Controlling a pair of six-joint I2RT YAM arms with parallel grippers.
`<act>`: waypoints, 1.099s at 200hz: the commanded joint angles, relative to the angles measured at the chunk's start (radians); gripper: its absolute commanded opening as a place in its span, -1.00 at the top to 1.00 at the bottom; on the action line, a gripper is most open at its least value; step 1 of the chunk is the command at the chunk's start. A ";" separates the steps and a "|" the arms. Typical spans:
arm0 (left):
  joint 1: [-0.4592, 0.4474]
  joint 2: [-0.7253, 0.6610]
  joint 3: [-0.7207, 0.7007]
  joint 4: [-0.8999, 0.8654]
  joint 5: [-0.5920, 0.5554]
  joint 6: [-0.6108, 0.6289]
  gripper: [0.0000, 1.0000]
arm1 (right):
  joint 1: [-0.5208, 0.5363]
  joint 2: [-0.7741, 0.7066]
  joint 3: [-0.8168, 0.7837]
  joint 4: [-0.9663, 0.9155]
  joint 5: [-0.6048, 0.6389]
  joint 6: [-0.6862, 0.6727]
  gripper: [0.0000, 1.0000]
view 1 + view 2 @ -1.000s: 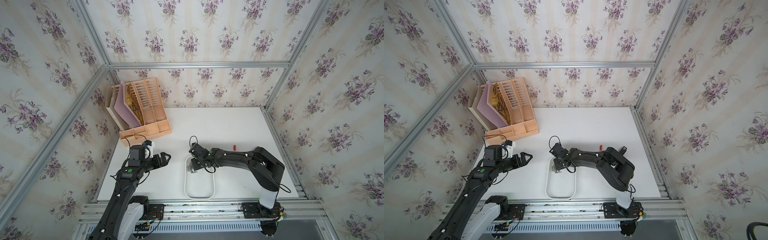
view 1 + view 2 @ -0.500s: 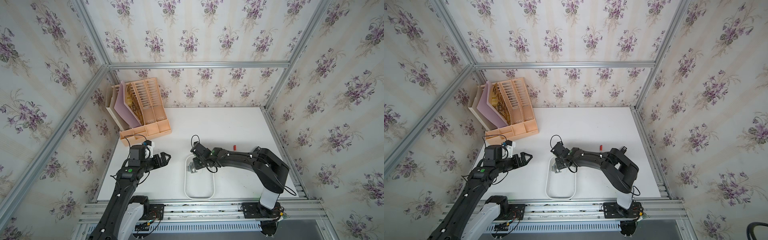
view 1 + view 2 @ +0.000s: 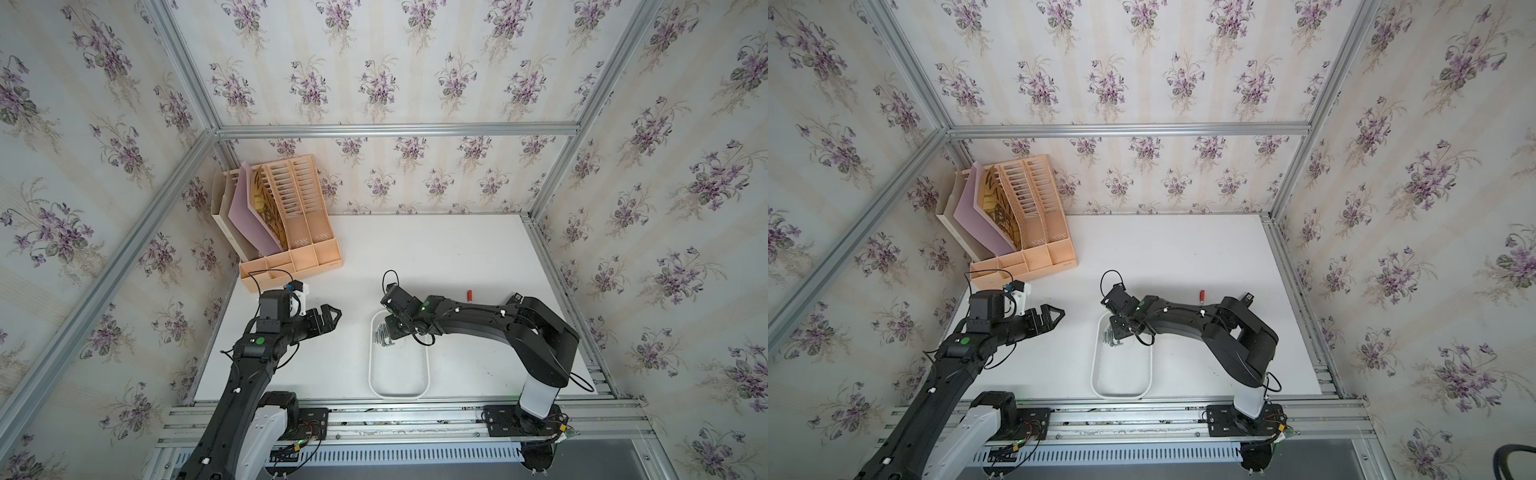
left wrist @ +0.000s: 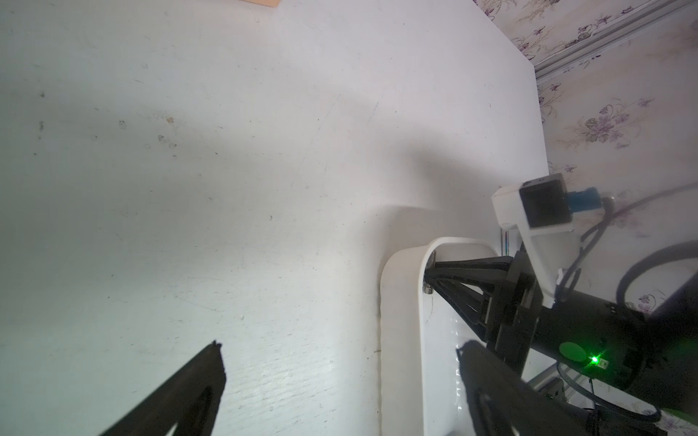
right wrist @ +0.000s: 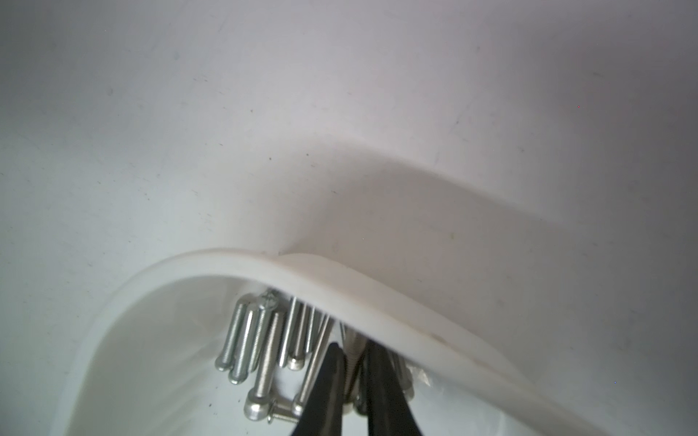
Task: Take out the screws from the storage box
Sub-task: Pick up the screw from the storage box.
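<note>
Shallow white plastic storage box [image 3: 370, 365] sits at the white desk's [image 3: 436, 249] front edge, small silvery metal screws [image 5: 260, 339] heaped at its far end. Right tool [image 5: 354, 351] pinches one screw; left tool [image 4: 340, 344] hangs released beside the box.

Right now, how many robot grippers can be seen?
2. The left gripper hovers open over the table beside the storage box; the right gripper reaches into that box, shut on a screw. Neither is hidden.

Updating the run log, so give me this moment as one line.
right gripper: inside storage box, shut on one of the screws | other screws: clustered at far end | left gripper: open, empty, beside box
</note>
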 commanded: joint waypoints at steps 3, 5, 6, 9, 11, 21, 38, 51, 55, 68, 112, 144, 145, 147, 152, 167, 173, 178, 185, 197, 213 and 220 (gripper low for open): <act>0.000 0.001 0.009 -0.006 -0.007 0.006 -0.99 | 0.000 0.017 0.008 -0.013 -0.016 -0.008 1.00; 0.000 0.000 0.008 -0.007 -0.008 0.007 -0.99 | 0.000 0.017 0.008 -0.012 -0.015 -0.008 1.00; 0.000 0.000 0.009 -0.007 -0.009 0.007 -0.99 | 0.000 0.017 0.008 -0.011 -0.015 -0.008 1.00; 0.000 0.000 0.008 -0.006 -0.009 0.007 -0.99 | 0.000 0.015 0.007 -0.011 -0.012 -0.009 0.99; 0.000 0.001 0.008 -0.007 -0.010 0.007 -0.99 | 0.000 0.015 0.006 -0.011 -0.011 -0.007 0.98; 0.000 0.002 0.008 -0.006 -0.010 0.005 -0.99 | 0.000 0.016 0.007 -0.010 -0.004 -0.008 0.93; 0.000 0.001 0.008 -0.007 -0.009 0.006 -0.99 | 0.000 0.014 0.007 -0.013 -0.004 -0.008 0.85; -0.001 0.001 0.009 -0.007 -0.007 0.005 -0.99 | 0.000 0.011 0.007 -0.014 0.000 -0.008 0.84; 0.000 0.001 0.008 -0.007 -0.007 0.005 -0.99 | 0.000 0.011 0.007 -0.013 0.001 -0.008 0.84; -0.001 0.001 0.008 -0.007 -0.005 0.005 -0.99 | 0.000 0.010 0.006 -0.015 0.003 -0.008 0.82; 0.000 0.001 0.008 -0.007 -0.010 0.005 -0.99 | 0.000 -0.004 0.000 -0.011 0.001 -0.013 0.67; -0.001 0.001 0.008 -0.007 -0.002 0.005 -0.99 | 0.000 0.000 0.002 -0.009 -0.010 -0.015 0.62; 0.000 0.002 0.009 -0.006 -0.002 0.005 -0.99 | 0.000 0.000 0.001 -0.009 -0.010 -0.014 0.61; 0.000 0.001 0.008 -0.007 -0.001 0.005 -0.99 | 0.000 0.000 0.000 -0.009 -0.009 -0.015 0.61; -0.001 0.000 0.009 -0.007 -0.002 0.005 -0.99 | 0.000 -0.002 -0.001 -0.009 -0.005 -0.014 0.62; -0.001 -0.001 0.008 -0.008 0.000 0.005 -0.99 | 0.000 -0.011 -0.006 -0.006 0.003 -0.013 0.71; -0.001 -0.001 0.008 -0.008 0.001 0.005 -0.99 | 0.000 -0.017 -0.010 -0.004 0.004 -0.013 0.73; -0.001 -0.001 0.008 -0.008 0.000 0.005 -0.99 | 0.000 -0.022 -0.012 -0.001 0.003 -0.013 0.73; -0.002 0.000 0.009 -0.007 -0.001 0.005 -0.99 | 0.000 -0.026 -0.015 -0.001 0.001 -0.012 0.71; -0.001 0.000 0.010 -0.008 -0.004 0.005 -0.99 | 0.000 -0.030 -0.015 -0.001 0.007 -0.012 0.71; -0.001 -0.001 0.009 -0.008 -0.006 0.005 -0.99 | 0.000 -0.026 -0.015 -0.002 0.009 -0.012 0.71; -0.001 0.002 0.009 -0.008 -0.006 0.005 -0.99 | 0.000 -0.022 -0.011 -0.005 0.004 -0.012 0.71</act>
